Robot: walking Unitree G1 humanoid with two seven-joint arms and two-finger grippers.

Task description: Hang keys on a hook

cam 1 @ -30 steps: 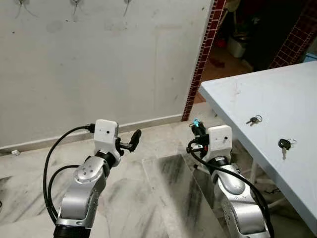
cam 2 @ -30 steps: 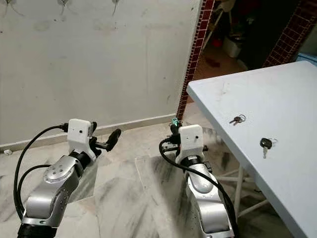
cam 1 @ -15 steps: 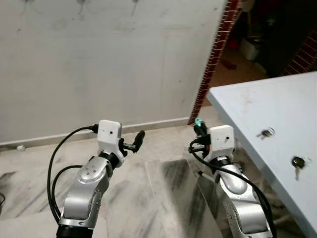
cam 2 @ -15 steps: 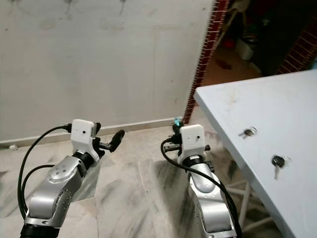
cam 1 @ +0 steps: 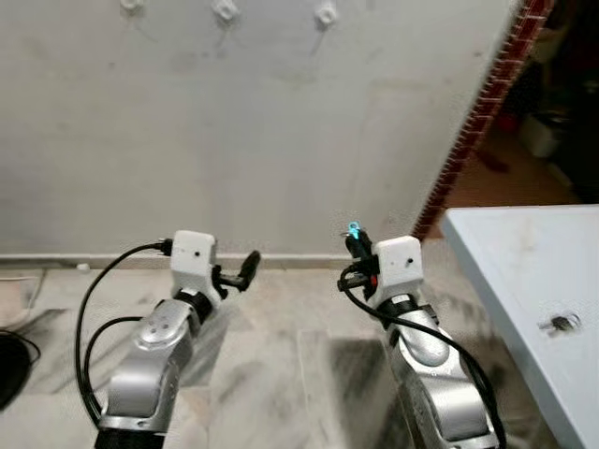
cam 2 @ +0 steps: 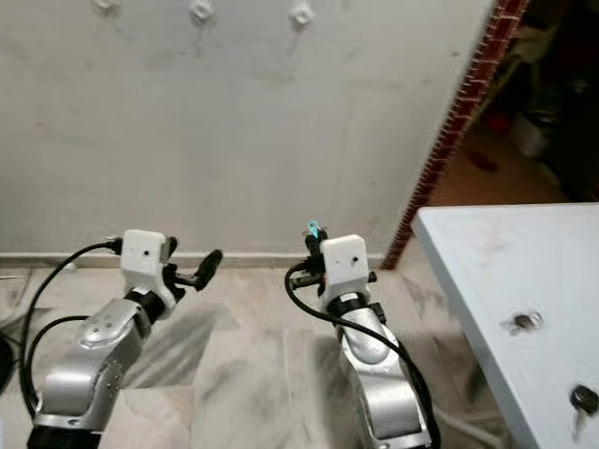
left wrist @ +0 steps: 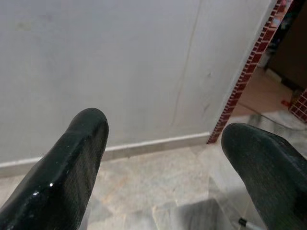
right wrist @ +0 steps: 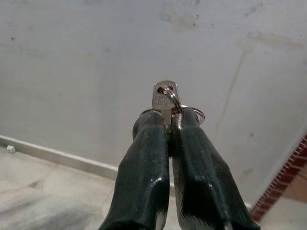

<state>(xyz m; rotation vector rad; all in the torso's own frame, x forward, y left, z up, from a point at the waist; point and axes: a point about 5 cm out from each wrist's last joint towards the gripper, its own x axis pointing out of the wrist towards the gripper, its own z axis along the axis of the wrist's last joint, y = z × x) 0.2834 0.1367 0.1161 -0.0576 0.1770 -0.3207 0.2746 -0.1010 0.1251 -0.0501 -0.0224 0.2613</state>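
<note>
Silver arms reach toward a pale wall (cam 1: pixel 281 140) where three small hooks (cam 1: pixel 225 11) sit high up; loose keys (cam 1: pixel 560 324) lie on the grey table (cam 1: pixel 524 271) at right. Left wrist view: the left gripper (left wrist: pixel 165 143) is spread wide, empty, above marble floor. Right wrist view: the right gripper (right wrist: pixel 169 125) pinches a silver key (right wrist: pixel 166 98) and its ring between closed fingers, facing the wall.

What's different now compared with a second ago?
The robot's head camera turned left towards the wall: the hooks sit lower in view and the table slid rightwards. Unchanged: right gripper pinching the key, left gripper open and empty.
</note>
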